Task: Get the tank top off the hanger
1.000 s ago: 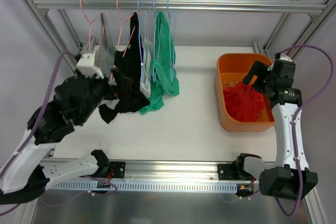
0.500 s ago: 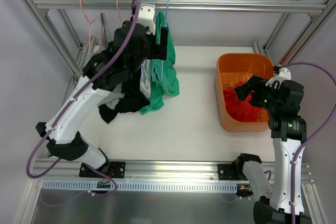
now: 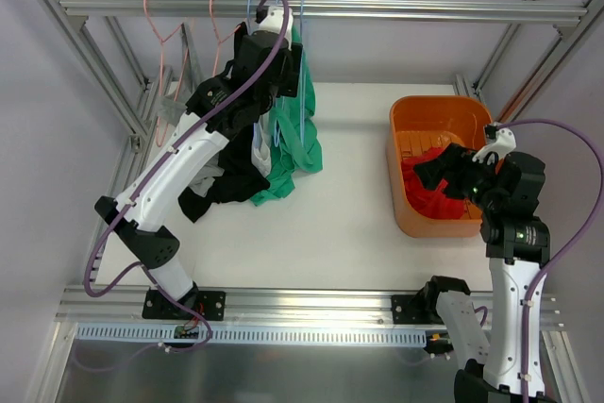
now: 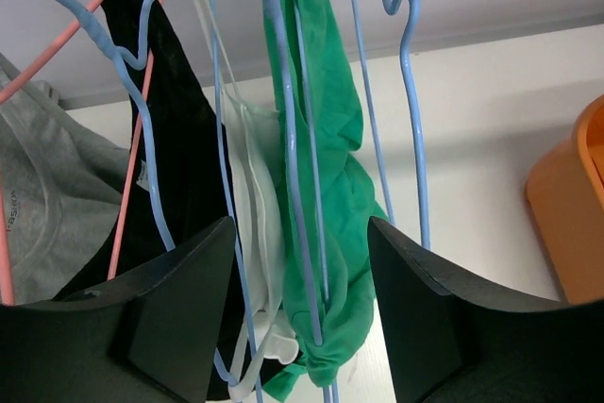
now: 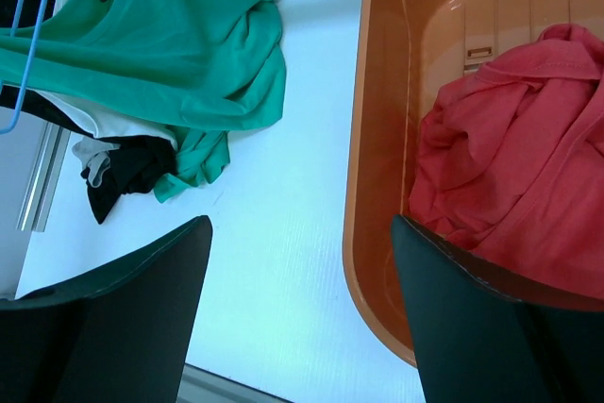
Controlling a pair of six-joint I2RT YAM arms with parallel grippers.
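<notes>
Approach step: the left pincer (image 4: 300,233), spread wide and empty, faces the green tank top (image 4: 330,120) hanging on its blue hanger (image 4: 277,63) at the worktop's (image 3: 349,224) 11 o'clock, and next it likely needs to close on the fabric.

Reads as a robotics lab / test cell. Evidence: silver aluminium-extrusion frame (image 3: 377,10) boxed round a plain white desk (image 3: 349,214), w/ bare pale walls on all sides. 2 white-and-black robot arms (image 3: 179,172) are bolted to a slotted metal rail (image 3: 311,332) at the near edge, w/ loose purple cables (image 3: 552,123) trailing off them. Only furnishings: thin pink & blue wire hangers (image 4: 415,139) w/ clothes, plus an orange plastic tub (image 3: 396,176).
</notes>
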